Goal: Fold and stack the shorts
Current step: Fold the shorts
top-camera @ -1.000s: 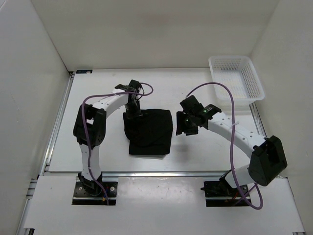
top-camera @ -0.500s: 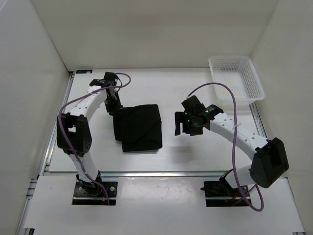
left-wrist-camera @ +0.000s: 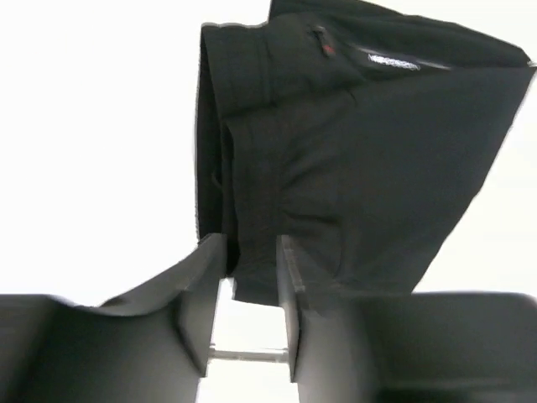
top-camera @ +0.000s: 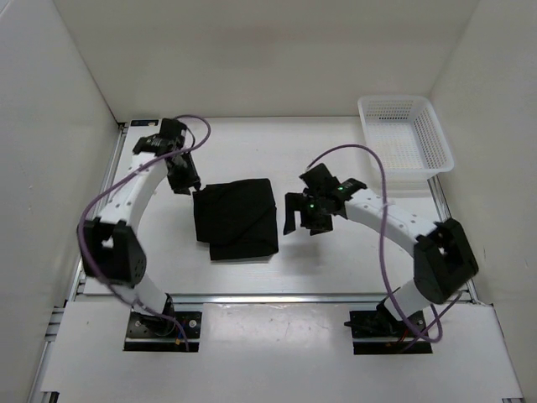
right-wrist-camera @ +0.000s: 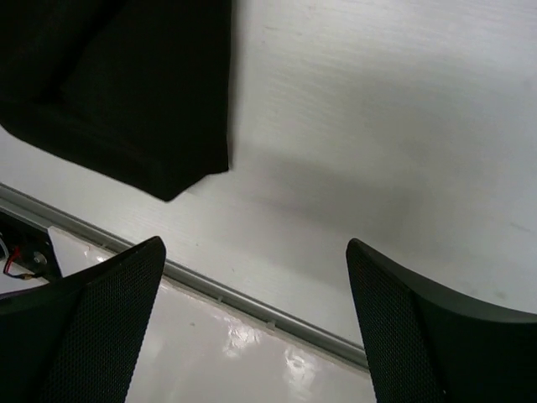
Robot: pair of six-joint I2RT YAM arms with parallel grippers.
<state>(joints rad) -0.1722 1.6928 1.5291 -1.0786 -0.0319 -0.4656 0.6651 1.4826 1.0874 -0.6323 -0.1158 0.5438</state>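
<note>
White table [top-camera: 352,252], white walls on three sides, a white basket [top-camera: 406,134] in the far right corner. Left of centre, the shorts [top-camera: 236,220] lie folded into a rough square, with a lower layer peeping out along the near edge (one pair or two, I cannot tell).

My reading is that the fold is made and the job now is to leave it tidy. The left tool [top-camera: 186,181] should rise straight up before swinging off, so no finger catches the corner and drags a layer open. If the near edge wants squaring, the right tool [top-camera: 304,214] is better placed. It should come in low, pinch the layers together and tug lightly, since thin cloth slides.

The left tool hangs at the bundle's far-left corner. Its fingers [left-wrist-camera: 201,294] stand a narrow gap apart with bare table between them and the fabric's edge just past the tips, so it appears to grip nothing. The right tool hovers just off the bundle's right side, spread wide and empty, with the shorts' near corner at the upper left of its wrist view.
</note>
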